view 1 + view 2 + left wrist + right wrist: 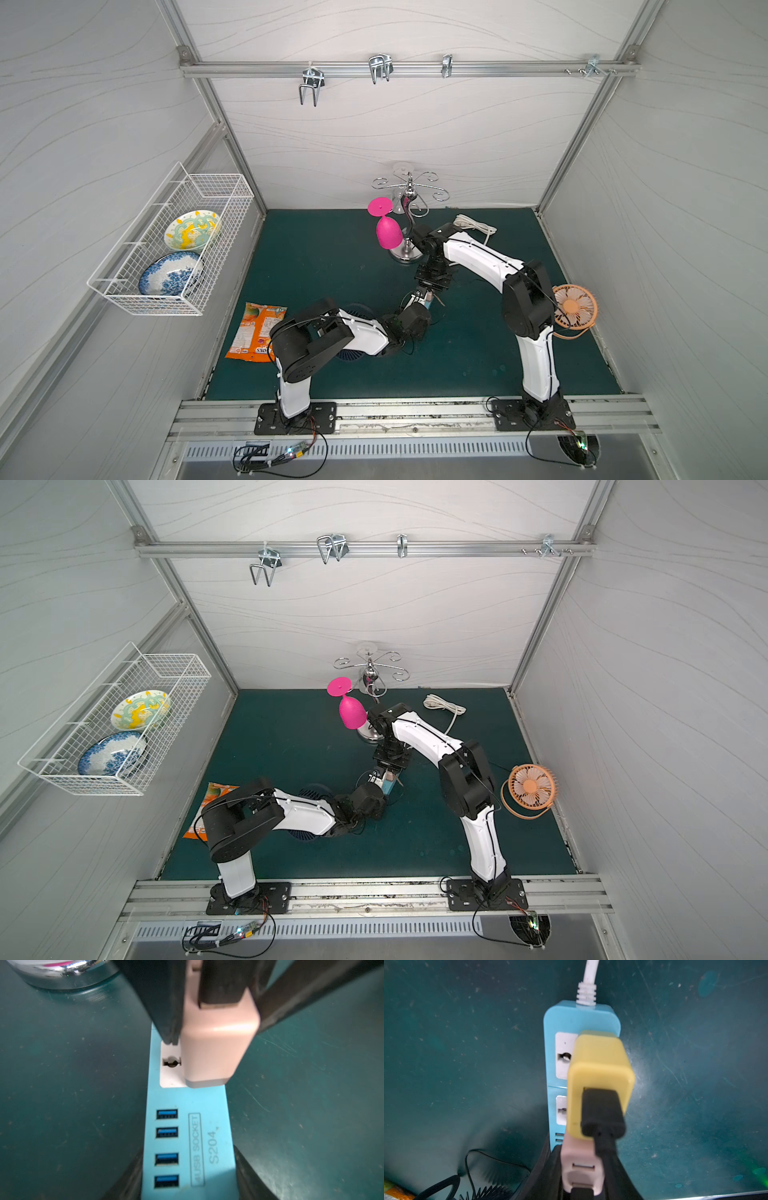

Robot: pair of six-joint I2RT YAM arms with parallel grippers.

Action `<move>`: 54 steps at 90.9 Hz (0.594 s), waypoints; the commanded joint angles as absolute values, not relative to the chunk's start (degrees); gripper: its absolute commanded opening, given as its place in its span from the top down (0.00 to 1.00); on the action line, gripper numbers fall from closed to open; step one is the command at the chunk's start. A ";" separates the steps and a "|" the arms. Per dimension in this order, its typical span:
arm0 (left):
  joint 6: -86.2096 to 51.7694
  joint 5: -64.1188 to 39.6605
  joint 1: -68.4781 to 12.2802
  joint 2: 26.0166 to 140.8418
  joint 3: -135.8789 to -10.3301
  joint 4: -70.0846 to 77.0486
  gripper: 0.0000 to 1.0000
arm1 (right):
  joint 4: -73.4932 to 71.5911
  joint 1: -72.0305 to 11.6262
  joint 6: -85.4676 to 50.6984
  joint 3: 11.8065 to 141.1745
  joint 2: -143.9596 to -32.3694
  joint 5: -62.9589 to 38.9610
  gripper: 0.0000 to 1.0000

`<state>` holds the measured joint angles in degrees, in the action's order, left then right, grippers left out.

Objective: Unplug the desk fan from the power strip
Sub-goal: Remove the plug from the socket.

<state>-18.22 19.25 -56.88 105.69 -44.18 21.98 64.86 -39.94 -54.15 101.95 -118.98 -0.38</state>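
Note:
The light-blue power strip (187,1126) lies on the green mat with its USB end between the fingers of my left gripper (188,1159), which is shut on it. My right gripper (581,1167) is shut on a pink adapter (216,1049) with a black cable, which sits over the nearer socket. Its prongs are hidden. A yellow adapter (600,1064) with a black plug fills the socket by the white cord (589,972). An orange desk fan (575,307) stands at the right edge. In both top views the grippers meet mid-mat over the strip (428,300).
A dark blue fan (353,328) is partly hidden under my left arm. A chrome glass stand (405,253) with a pink glass (388,232) stands just behind the strip. A snack bag (257,332) lies at the left. A wire basket (216,185) of plates hangs on the left wall.

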 commanded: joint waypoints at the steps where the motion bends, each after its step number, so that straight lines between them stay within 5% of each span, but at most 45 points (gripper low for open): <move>1: -16.78 13.01 -56.81 106.38 -44.47 18.11 1.00 | 63.37 -43.17 -50.54 99.88 -113.45 -0.35 1.00; 38: -17.25 12.84 -56.72 106.19 -43.76 18.20 1.00 | 63.50 -39.29 -48.68 101.61 -113.22 -7.82 1.00; 54: -17.23 12.92 -56.70 106.04 -44.10 17.95 1.00 | 64.13 -42.10 -48.78 100.63 -112.82 -3.11 1.00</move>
